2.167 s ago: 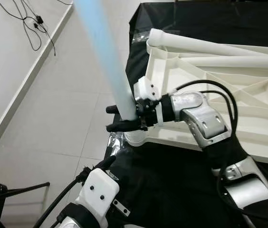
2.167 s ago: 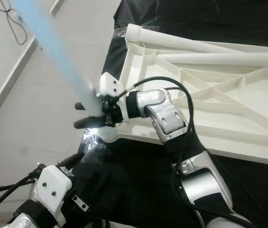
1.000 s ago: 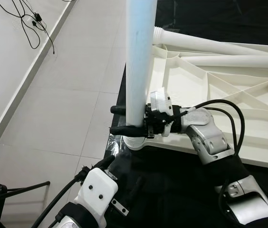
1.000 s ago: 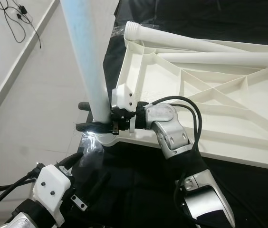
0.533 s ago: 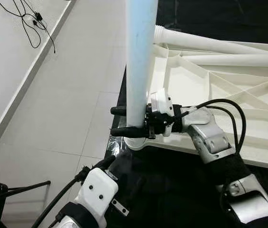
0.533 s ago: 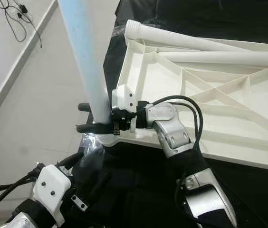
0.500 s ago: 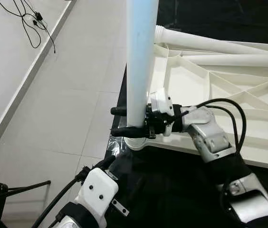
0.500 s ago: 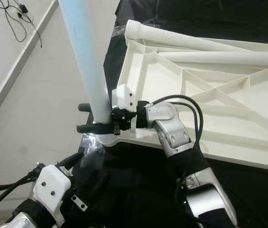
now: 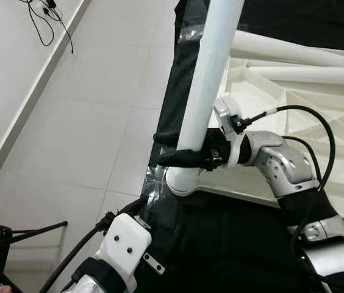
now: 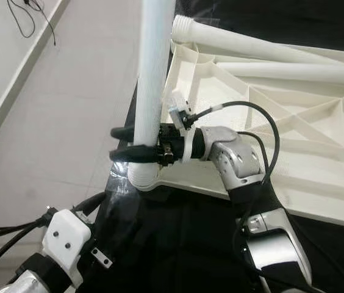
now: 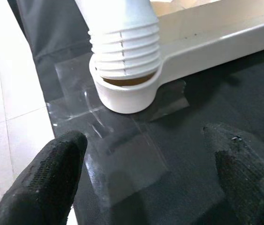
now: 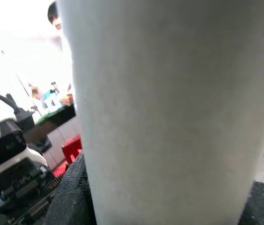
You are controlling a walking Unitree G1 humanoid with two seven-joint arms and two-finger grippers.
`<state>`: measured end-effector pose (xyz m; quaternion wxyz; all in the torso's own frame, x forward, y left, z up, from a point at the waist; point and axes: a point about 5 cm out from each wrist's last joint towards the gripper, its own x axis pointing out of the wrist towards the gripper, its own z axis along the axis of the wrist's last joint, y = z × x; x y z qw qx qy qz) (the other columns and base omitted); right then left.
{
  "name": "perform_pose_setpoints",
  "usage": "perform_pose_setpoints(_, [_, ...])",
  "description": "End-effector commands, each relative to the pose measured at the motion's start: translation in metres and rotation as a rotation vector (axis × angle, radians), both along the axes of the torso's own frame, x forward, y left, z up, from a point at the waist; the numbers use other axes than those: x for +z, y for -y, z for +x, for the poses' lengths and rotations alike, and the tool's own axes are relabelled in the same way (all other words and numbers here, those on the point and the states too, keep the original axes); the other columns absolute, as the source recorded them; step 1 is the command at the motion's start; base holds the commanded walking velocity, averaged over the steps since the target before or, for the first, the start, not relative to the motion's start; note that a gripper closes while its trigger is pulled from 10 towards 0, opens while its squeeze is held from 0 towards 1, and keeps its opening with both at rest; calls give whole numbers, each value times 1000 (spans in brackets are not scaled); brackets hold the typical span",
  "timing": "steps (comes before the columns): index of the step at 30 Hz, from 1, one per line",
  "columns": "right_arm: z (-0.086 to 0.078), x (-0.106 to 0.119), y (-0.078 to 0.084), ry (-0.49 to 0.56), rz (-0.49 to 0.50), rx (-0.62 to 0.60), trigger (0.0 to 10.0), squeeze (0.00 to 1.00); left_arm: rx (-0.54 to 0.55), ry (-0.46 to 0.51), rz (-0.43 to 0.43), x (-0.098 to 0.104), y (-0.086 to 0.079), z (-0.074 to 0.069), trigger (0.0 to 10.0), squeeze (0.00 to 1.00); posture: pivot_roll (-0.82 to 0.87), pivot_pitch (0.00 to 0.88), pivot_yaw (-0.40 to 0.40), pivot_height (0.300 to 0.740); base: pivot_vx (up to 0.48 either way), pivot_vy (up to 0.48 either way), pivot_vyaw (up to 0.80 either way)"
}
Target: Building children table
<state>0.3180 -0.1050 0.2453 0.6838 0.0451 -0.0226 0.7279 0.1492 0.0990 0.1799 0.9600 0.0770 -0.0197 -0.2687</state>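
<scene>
Standing nearly upright in the corner socket [image 11: 125, 91] of the overturned tabletop [image 10: 263, 116], white leg [image 9: 207, 91] blocking the corner. Right gripper [image 9: 181, 148] wrapping the leg just above the socket, jaws clamped on it, arm lying across the near rim. Two loose legs [image 10: 269, 52] lying along the far rim, crowding that side. Ribs crossing the tabletop underside, leaving shallow pockets between. Left gripper [image 11: 141, 173] hanging near the socket, jaws spread, black cloth [image 11: 179, 131] bare between fingers. Tiled floor [image 9: 80, 110] lying open left of the leg; cables [image 9: 50, 18] trailing by the wall.
</scene>
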Motion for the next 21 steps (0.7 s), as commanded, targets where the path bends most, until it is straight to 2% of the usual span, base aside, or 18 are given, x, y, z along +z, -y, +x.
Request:
perform_pose_setpoints(1, [-5, -16, 0, -75, -18, 30, 10000, 0, 8, -27, 16, -5, -2, -1, 10000, 0, 50, 379, 89, 740, 0, 0, 0])
perform_pose_setpoints(3, [-7, -16, 2, -56, -5, 44, 10000, 0, 7, -29, 17, -6, -2, -1, 10000, 0, 48, 373, 91, 740, 0, 0, 0])
perform_pose_setpoints(5, [-7, -18, 2, 3, -20, 17, 10000, 0, 5, -30, 17, -7, -2, -1, 10000, 0, 48, 373, 91, 740, 0, 0, 0])
perform_pose_setpoints(8, [-5, -16, 3, 28, -10, -12, 10000, 0, 4, -30, 18, -7, -2, -1, 10000, 0, 48, 368, 91, 740, 0, 0, 0])
perform_pose_setpoints(10, [-5, -14, 3, 29, -2, -19, 10000, 0, 3, -31, 18, -7, -2, -1, 10000, 0, 48, 368, 91, 740, 0, 0, 0])
perform_pose_setpoints(11, [-5, -6, 6, -5, 68, -16, 10000, 0, 2, -31, 19, -7, -2, -1, 10000, 0, 47, 366, 93, 740, 0, 0, 0])
perform_pose_setpoints(12, [-5, -4, 7, -22, 97, -11, 10000, 0, 2, -32, 19, -8, -2, -1, 10000, 0, 47, 362, 93, 740, 0, 0, 0])
perform_pose_setpoints(14, [-5, -4, 7, -22, 97, -11, 10000, 0, 2, -32, 19, -8, -2, -1, 10000, 0, 47, 362, 93, 740, 0, 0, 0])
perform_pose_setpoints(16, [-5, 1, 8, -41, 144, -12, 10000, 0, 1, -33, 20, -8, -2, 0, 10000, 0, 46, 362, 94, 740, 0, 0, 0])
perform_pose_setpoints(21, [-10, -7, 5, 33, 79, -22, 10000, 0, -1, -32, 21, -8, -2, 0, 10000, 0, 48, 362, 96, 740, 0, 0, 0])
